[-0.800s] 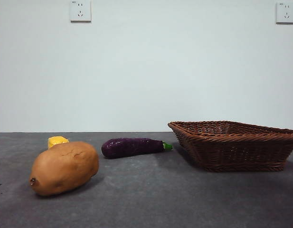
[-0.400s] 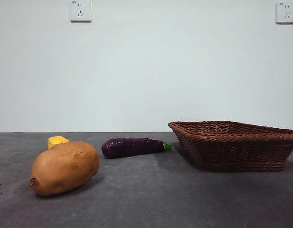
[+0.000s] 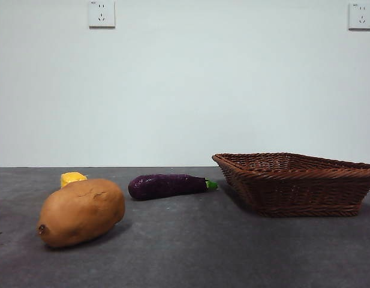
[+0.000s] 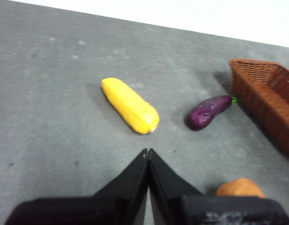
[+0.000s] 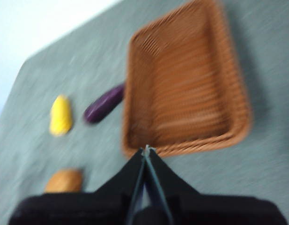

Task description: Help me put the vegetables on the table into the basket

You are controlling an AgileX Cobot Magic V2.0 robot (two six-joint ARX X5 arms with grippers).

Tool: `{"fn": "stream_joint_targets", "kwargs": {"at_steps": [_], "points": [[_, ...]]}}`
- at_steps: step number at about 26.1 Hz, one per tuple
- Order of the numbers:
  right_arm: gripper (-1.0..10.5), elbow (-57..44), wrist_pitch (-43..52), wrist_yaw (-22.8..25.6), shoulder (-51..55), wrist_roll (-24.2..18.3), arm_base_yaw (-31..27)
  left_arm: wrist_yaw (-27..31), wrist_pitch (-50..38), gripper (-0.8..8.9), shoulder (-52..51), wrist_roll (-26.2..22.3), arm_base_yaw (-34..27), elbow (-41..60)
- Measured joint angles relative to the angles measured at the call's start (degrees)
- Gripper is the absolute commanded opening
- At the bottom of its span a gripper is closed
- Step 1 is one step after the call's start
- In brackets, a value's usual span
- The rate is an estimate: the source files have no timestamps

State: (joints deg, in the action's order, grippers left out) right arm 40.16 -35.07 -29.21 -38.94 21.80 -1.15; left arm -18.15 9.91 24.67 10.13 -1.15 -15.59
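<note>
Vegetables all out on the tabletop (image 3: pixel 190 252), none in the basket (image 3: pixel 298 183) yet.

Front view: potato (image 3: pixel 81 211) nearest the front edge; a yellow piece (image 3: pixel 72 178) pokes out just behind it; eggplant (image 3: pixel 167 186) farther back, green stem end pointing at the basket and just short of its wall. Basket lies apart from the potato, empty as far as its rim shows. No arm in frame.

Left wrist view: left gripper (image 4: pixel 147 152) held above the tabletop, jaws pressed together, holding nothing. Yellow piece reads here as a long corn cob (image 4: pixel 130 105), lying flat, apart from the eggplant (image 4: pixel 207 111). Potato (image 4: pixel 240 188) only partly visible, close to the gripper.

Right wrist view: blurred. Right gripper (image 5: pixel 147 149) closed and empty, high over the basket's (image 5: pixel 186 89) near rim. Corn (image 5: pixel 60 115), eggplant (image 5: pixel 103 103), potato (image 5: pixel 64 181) all left of the basket.

Handling, judged: potato likely heaviest, rounded, firm; grip across its narrower middle. Eggplant smooth, may slip or roll; take mid-body, not the stem. Corn looks light; pinch across the middle.
</note>
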Motion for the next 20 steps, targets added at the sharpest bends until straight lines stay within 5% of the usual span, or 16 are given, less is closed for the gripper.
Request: {"fn": "stream_joint_targets", "kwargs": {"at_steps": [2,11,16,20], "points": [[0.0,4.85,-3.93,-3.17,-7.98,-1.95,0.04,-2.21,0.02,-0.05,5.51,0.04,0.0,-3.89],[0.1,19.15,-8.2,-0.59,-26.58,-5.79,0.0,-23.23,12.2,-0.04,29.07,0.39,0.0,-23.96],[5.7,29.9,-17.55,0.04,-34.53,-12.09,0.0,-23.98,16.5,-0.04,33.88,0.46,0.0,-30.38],[6.0,36.15,-21.16,4.35,-41.68,-16.5,0.0,-24.04,16.72,-0.04,34.29,0.44,0.0,-31.89]]}}
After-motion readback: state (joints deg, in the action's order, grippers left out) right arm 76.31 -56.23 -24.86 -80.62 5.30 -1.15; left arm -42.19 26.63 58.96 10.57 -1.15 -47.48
